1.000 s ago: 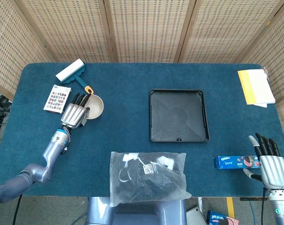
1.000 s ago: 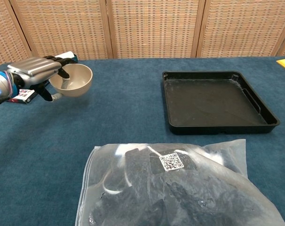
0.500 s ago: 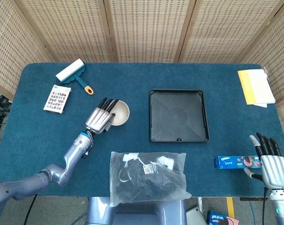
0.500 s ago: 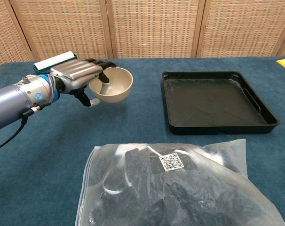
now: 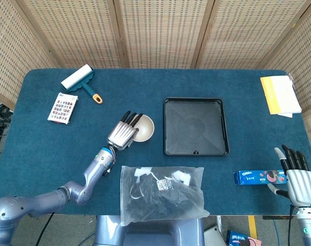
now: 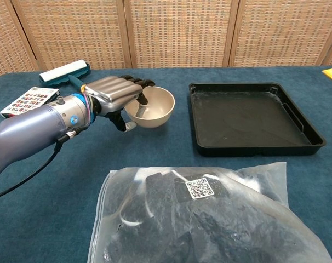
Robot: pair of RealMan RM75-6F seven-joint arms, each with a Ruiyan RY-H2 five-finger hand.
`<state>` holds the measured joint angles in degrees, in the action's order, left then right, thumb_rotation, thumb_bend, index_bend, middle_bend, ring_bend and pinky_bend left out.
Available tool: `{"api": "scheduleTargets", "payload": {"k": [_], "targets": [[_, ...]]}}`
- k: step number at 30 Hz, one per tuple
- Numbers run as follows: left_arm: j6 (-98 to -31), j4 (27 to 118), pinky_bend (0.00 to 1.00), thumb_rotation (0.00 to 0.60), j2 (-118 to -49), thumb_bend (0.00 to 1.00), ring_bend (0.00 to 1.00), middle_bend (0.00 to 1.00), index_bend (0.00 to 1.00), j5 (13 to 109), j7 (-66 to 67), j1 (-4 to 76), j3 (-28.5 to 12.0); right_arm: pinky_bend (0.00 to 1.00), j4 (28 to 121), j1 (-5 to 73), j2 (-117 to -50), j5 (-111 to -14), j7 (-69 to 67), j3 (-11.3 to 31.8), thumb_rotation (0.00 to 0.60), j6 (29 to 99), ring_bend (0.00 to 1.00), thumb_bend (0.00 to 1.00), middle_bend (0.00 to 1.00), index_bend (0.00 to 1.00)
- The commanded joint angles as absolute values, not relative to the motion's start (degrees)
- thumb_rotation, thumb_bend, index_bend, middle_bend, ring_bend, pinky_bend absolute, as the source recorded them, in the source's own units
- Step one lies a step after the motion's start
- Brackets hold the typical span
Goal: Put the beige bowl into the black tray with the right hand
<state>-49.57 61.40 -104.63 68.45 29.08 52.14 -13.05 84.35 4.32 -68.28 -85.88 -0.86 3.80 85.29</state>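
**A:** In the last second the beige bowl [image 5: 143,128] has travelled from near the lint roller [image 5: 79,80] across the blue tablecloth [image 5: 42,154] and now sits just left of the black tray [image 5: 196,126], carried by the left hand [image 5: 124,134].

**B:** Is it clamped on it?

**A:** Yes. In the chest view its fingers [image 6: 134,82] hook over the left rim with the thumb underneath. The right hand [image 5: 299,180] stays raised at the table's right corner, fingers straight and apart, holding nothing, beside the blue biscuit pack [image 5: 259,177].

**B:** The task wants the right hand to do the placing.

**A:** So I'd judge this a staging move. Best to set the bowl down upright, close to the tray's left wall but not touching it, then let go cleanly.

**B:** And the plastic bag [image 5: 162,193]?

**A:** Keep the forearm clear of it when withdrawing.
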Motion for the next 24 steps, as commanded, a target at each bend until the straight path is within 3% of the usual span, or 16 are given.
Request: {"api": "scheduleTargets", "payload": {"k": [1,3,8,12,19,24], "targets": [[-48.9,60.9,0.00,0.600,-105.1,0.41,0.00,0.00,0.48,67.5,30.0,52.5,-13.1,0.00,84.3,4.3,-68.2,-85.8,-1.1,3.9,0.600,85.4,0.00,0.16,0.00,0.06],[-48.4,60.9,0.00,0.600,-105.1,0.32,0.00,0.00,0.40,66.7,31.0,52.7,-12.9,0.00,84.3,4.2,-68.2,-85.8,-1.2,3.9,0.600,85.4,0.00,0.16,0.00,0.06],[-47.7,61.7,0.00,0.600,-104.7,0.23,0.00,0.00,0.26,64.2,33.4,52.6,-12.6,0.00,84.4,4.2,-68.2,-86.2,-1.0,3.8,0.600,85.6,0.00,0.16,0.00,0.06],[-48.1,62.0,0.00,0.600,-104.4,0.21,0.00,0.00,0.17,63.7,34.0,52.3,-12.4,0.00,84.5,4.2,-68.2,-86.3,-0.8,3.7,0.600,85.7,0.00,0.15,0.00,0.06],[-52.4,67.2,0.00,0.600,-100.1,0.21,0.00,0.00,0.12,65.0,30.6,50.1,-13.1,0.00,84.6,4.1,-68.1,-86.5,-0.7,3.7,0.600,86.0,0.00,0.15,0.00,0.06],[-60.7,75.6,0.00,0.600,-92.7,0.21,0.00,0.00,0.12,70.2,26.3,46.1,-13.3,0.00,85.0,4.0,-68.0,-86.8,-0.7,3.7,0.600,86.2,0.00,0.16,0.00,0.06]]}}
